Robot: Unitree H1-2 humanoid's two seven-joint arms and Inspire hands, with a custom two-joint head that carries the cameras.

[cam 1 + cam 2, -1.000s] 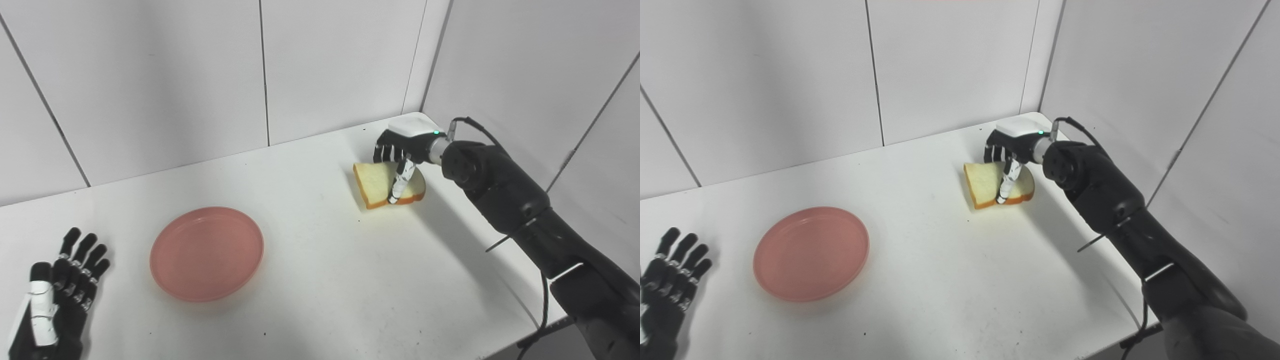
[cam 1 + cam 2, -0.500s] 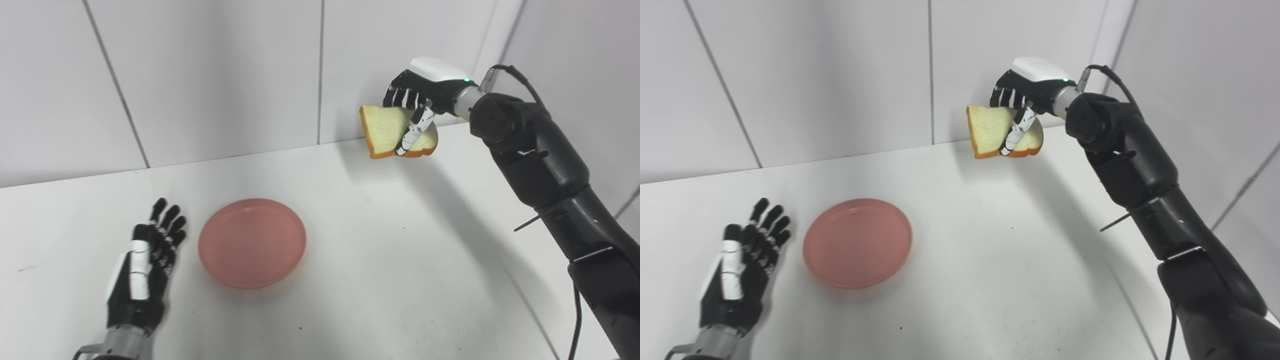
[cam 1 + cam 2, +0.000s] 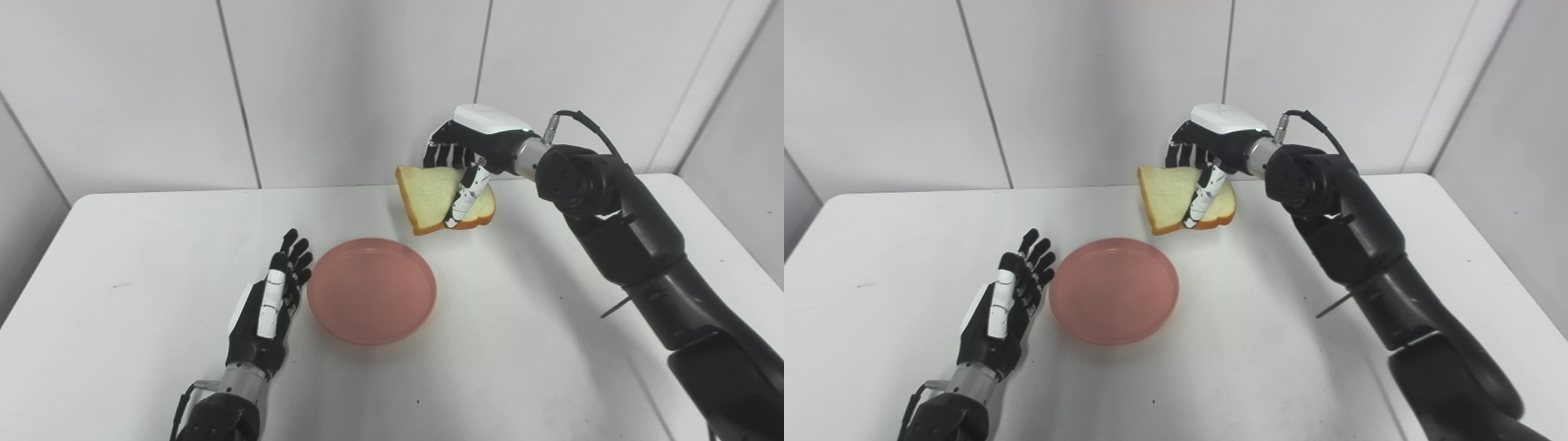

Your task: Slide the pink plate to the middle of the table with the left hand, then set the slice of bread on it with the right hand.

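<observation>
- The slice of bread (image 3: pixel 436 197) is held in the air by the right hand (image 3: pixel 467 153), tilted, with its crust edge lowest and its long axis running roughly left to right across the view.
- The right hand's fingers (image 3: pixel 440 154) curl over the far top of the slice, and the thumb (image 3: pixel 465 196) presses across its near face, so the slice is pinched between them.
- The pink plate (image 3: pixel 372 290) lies flat on the table (image 3: pixel 520 343), close to the table's middle.
- Relative to the plate, the bread is beyond the far rim and slightly to the right, raised above the surface; it is not yet over the plate.
- Judgement: the coming move turns on this offset. The bread must travel toward the robot and a little left, then down, to land inside the rim.
- The right hand is the nearer hand to the bread; the left hand is well apart from it.
- The left hand (image 3: pixel 268 311) lies just beside the plate's left rim, fingers extended and held loosely together, holding nothing. Whether its fingertips touch the rim cannot be told from these views.
- Judgement: the plate slide appears complete; the placing step is in hand.
- Risk, as judgement: the tilted slice may land crust-first and tip onto the rim unless levelled before release.
</observation>
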